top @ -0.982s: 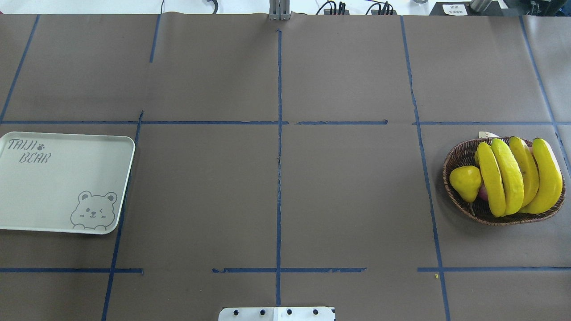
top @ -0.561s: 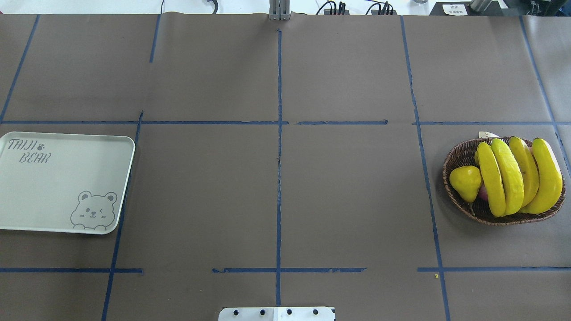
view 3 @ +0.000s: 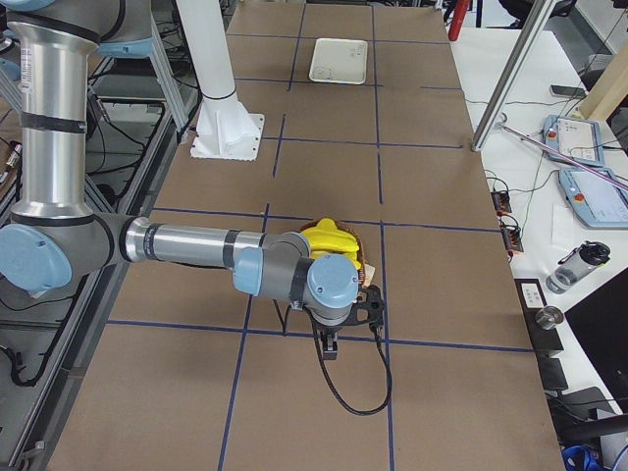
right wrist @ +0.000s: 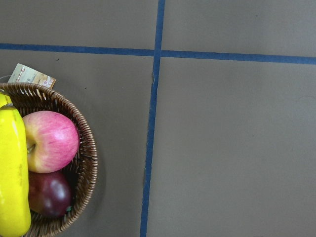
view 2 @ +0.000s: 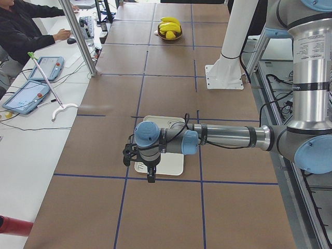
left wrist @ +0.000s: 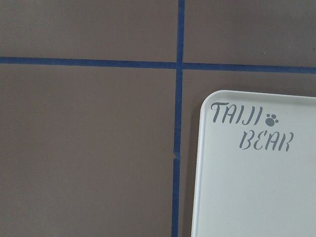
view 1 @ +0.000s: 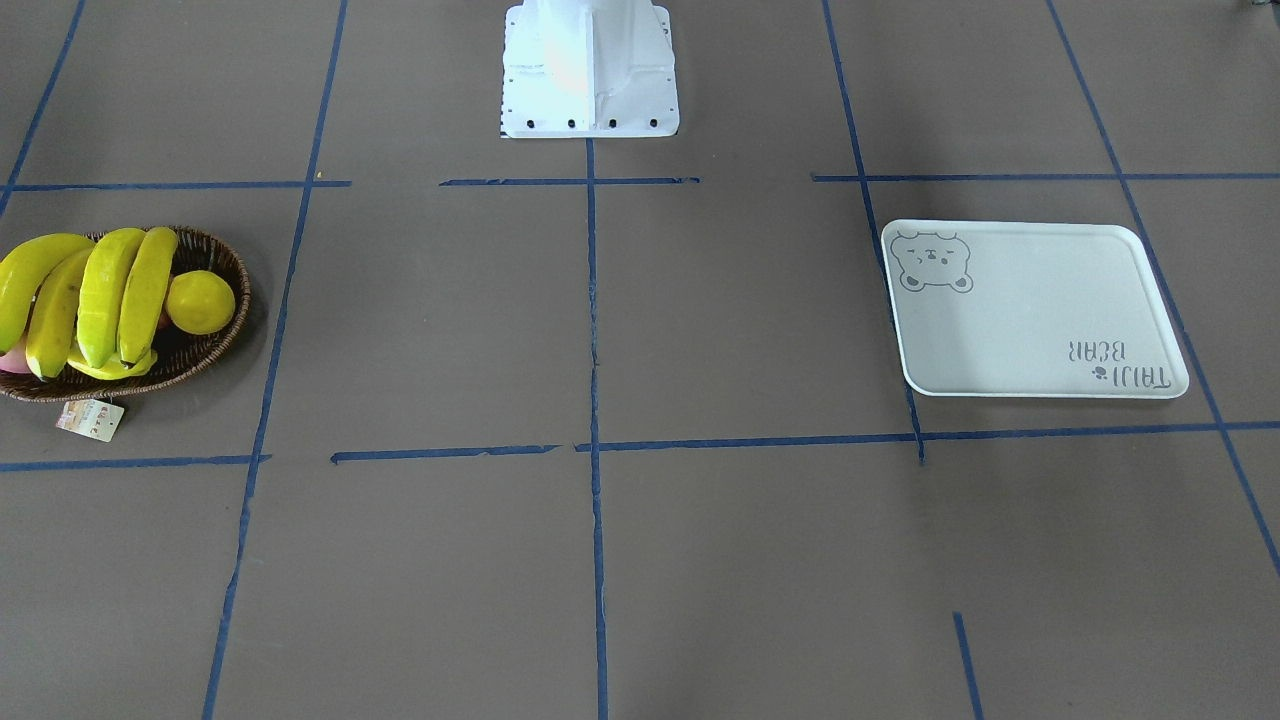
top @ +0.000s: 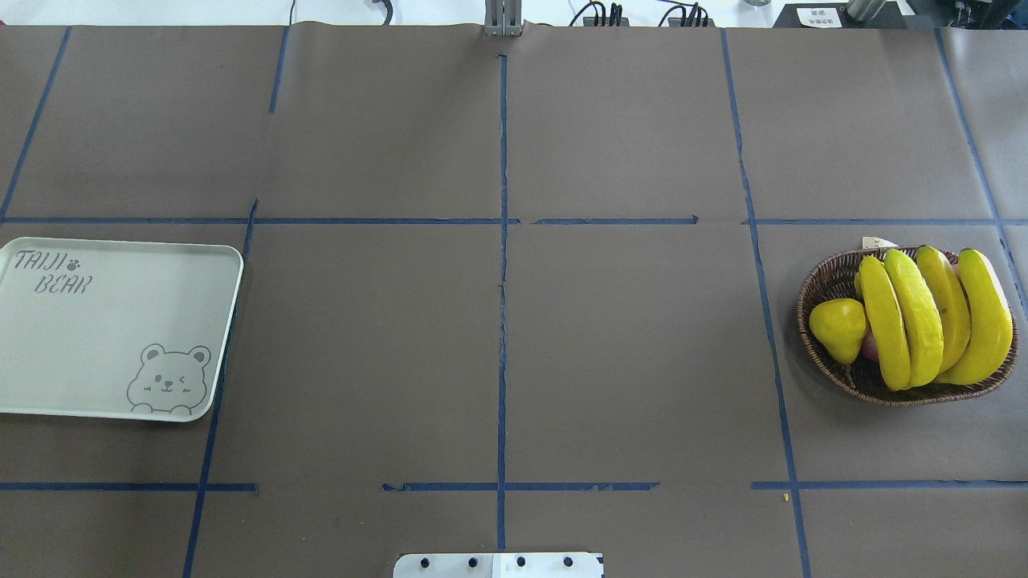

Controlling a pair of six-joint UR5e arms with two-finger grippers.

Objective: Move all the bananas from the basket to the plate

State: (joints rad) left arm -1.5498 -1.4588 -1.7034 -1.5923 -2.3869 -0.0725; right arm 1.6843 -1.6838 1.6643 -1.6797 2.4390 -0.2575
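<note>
Several bananas lie side by side in a brown wicker basket at the table's right; they also show in the front view and one in the right wrist view. The plate, an off-white bear tray, lies at the left, bare; the left wrist view shows its lettered corner. My left gripper hangs just beyond the plate's outer end. My right gripper hangs just beyond the basket. Both show only in side views; I cannot tell whether they are open or shut.
A yellow pear, a pink apple and a dark red fruit share the basket. The white robot base stands at mid-table. A person sits at a side bench with tablets.
</note>
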